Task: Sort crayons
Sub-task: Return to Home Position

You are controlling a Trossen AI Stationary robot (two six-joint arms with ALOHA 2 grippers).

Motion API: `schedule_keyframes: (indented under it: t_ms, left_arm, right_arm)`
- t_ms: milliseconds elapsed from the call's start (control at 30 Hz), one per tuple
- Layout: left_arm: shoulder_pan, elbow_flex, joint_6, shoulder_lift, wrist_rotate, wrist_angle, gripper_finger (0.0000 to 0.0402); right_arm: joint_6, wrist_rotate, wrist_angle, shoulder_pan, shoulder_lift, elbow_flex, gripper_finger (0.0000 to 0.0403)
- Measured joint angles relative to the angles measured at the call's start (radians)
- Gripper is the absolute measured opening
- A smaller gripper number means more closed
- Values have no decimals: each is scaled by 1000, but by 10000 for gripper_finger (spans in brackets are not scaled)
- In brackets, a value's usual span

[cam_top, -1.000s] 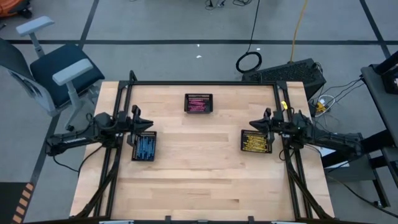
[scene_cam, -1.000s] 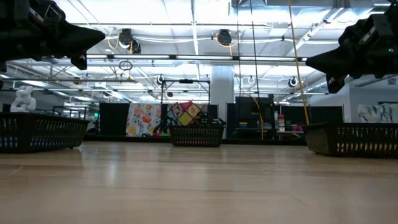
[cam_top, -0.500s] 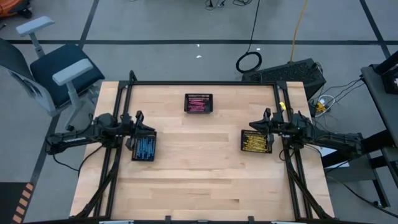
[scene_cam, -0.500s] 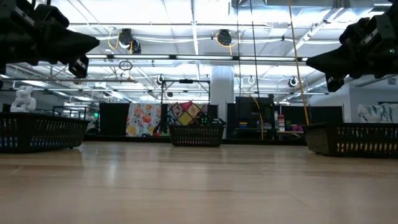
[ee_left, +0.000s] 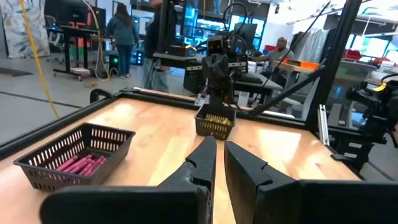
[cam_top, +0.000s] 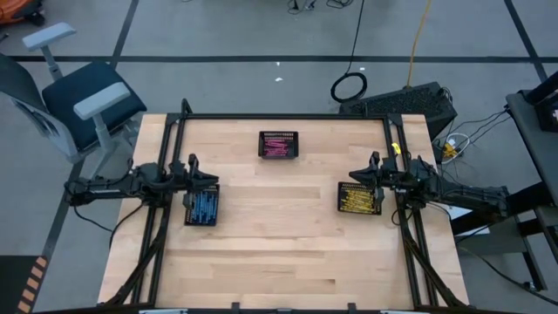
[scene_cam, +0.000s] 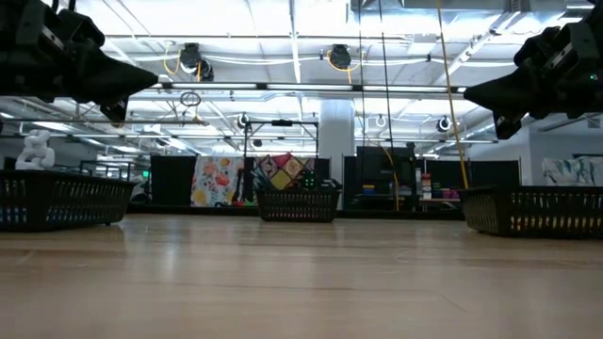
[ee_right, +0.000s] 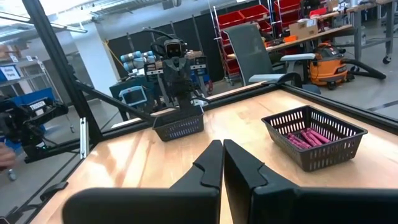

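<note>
**Both grippers closed and empty, crayons lying in three baskets**

High view: three black mesh baskets stand on the wooden table. The pink crayons lie in the middle basket near the far edge. The blue crayons fill the left basket, and the yellow crayons fill the right basket. The left gripper hangs over the far rim of the left basket. The right gripper hangs over the far rim of the right basket.

Low view: both grippers show as dark shapes in the upper corners, well above the basket rims. All three baskets rest flat on the tabletop. Yellow shows through the mesh of the right basket and a little blue through that of the left one.

Left wrist view: the left gripper's fingers are drawn together to a narrow slit with nothing between them. Beyond them are the middle basket with its pink crayons and the right basket below the right arm. People stand in the room behind.

Right wrist view: the right gripper's fingers are pressed close together and hold nothing. Past them are the middle basket with pink crayons and the left basket below the left arm.
</note>
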Motion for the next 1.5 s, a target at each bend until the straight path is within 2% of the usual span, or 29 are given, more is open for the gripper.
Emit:
schedule_keyframes:
  t_ms: [733, 967, 1167, 1367, 1500]
  left_arm:
    - [-1, -1, 2, 0, -3, -6, 35]
    - [-1, -1, 2, 0, -3, -6, 35]
    - [-1, -1, 2, 0, -3, -6, 35]
    - [-1, -1, 2, 1, -3, -6, 35]
    - [-1, -2, 2, 1, -3, -6, 35]
  right_arm:
    - [0, 0, 0, 6, -3, 0, 0]
    - [-5, 0, 2, 80, -13, 0, 0]
    - [-136, 2, 4, 192, -13, 0, 0]
    - [-135, 124, -18, 210, -12, 0, 0]
    - [-161, 113, -18, 212, -12, 0, 0]
